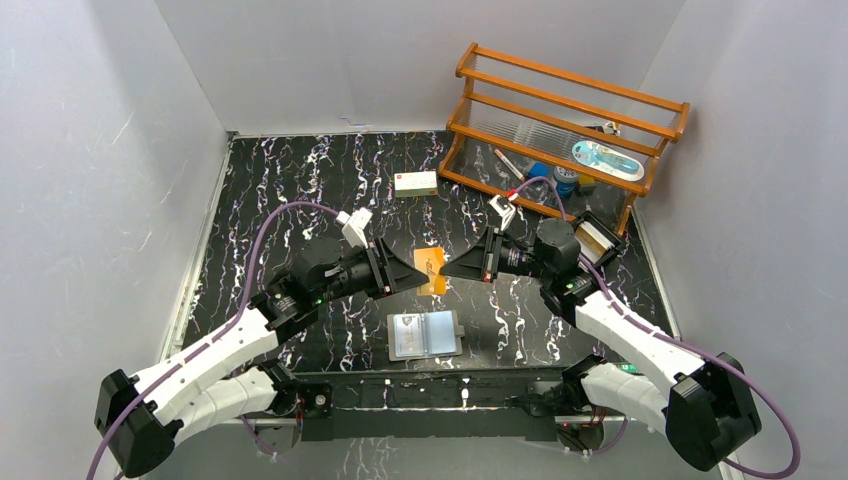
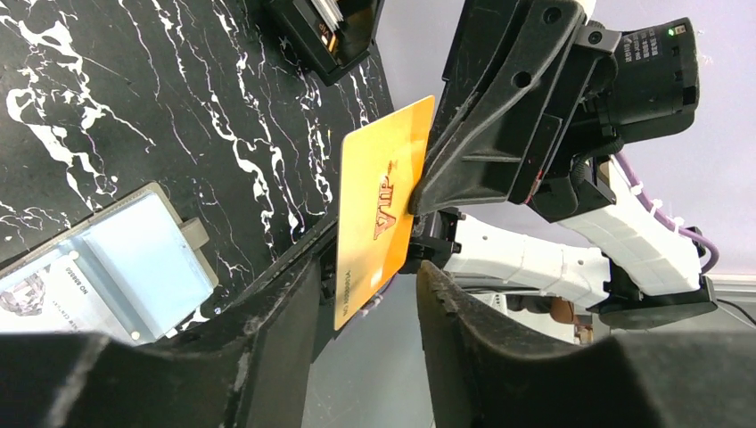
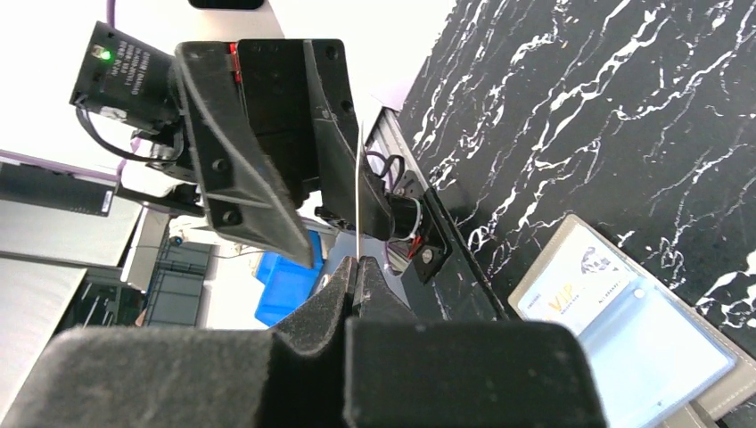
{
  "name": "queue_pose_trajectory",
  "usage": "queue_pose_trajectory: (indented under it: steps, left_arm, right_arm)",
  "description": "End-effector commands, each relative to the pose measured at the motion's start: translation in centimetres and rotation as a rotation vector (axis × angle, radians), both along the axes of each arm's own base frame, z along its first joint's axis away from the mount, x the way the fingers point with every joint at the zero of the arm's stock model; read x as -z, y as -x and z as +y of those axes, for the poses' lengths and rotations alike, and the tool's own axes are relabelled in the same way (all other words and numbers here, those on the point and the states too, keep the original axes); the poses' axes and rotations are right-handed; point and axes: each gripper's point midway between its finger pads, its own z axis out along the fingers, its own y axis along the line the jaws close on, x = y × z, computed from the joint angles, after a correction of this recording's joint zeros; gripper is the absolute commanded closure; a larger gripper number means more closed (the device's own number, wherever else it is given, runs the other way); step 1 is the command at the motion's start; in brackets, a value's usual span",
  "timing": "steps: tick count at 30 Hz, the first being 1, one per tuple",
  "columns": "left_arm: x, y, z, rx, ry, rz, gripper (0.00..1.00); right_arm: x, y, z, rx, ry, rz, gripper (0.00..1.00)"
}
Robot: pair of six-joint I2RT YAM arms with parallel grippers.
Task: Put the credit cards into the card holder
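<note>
Top external: orange credit card [image 1: 433, 284] held on edge in mid-air between left gripper [image 1: 420, 272] and right gripper [image 1: 447, 270]; card holder [image 1: 425, 335] lying open on the table [image 1: 300, 180], nearer the bases.

Left wrist: left fingers [image 2: 258, 357] spread either side of the card [image 2: 379, 214], gap showing, not clamped; right gripper [image 2: 419, 201] clamped on its far edge.

Right wrist: own fingers [image 3: 321, 303] pinched tight on the thin card edge [image 3: 359, 196]; pale card [image 3: 579, 285] tucked in the holder [image 3: 660, 348].
</note>
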Motion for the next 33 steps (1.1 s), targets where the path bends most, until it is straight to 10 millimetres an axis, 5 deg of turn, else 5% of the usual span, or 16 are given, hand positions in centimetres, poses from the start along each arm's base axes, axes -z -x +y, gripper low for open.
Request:
queue_pose_trajectory:
  steps: [1, 7, 29, 31, 33]
  left_arm:
    - [-0.8, 0.3, -0.4, 0.025, 0.044, -0.023, 0.63]
    - [-0.5, 0.2, -0.5, 0.027, 0.056, -0.022, 1.0]
    - [1.4, 0.9, 0.1, 0.032, 0.028, -0.002, 1.0]
    - [1.8, 0.9, 0.2, 0.027, 0.021, 0.004, 1.0]
    - [2.7, 0.8, 0.6, 0.004, -0.007, 0.031, 1.0]
  right_arm:
    - [-2.5, 0.9, 0.2, -0.039, -0.091, -0.063, 1.0]
    - [-1.8, 1.4, 0.4, -0.048, -0.088, -0.044, 1.0]
    - [1.3, 1.1, 0.0, 0.008, -0.008, 0.029, 0.96]
    - [1.7, 1.0, 0.0, 0.01, 0.005, 0.029, 0.91]
    - [2.8, 0.7, -0.3, 0.034, 0.062, 0.048, 0.74]
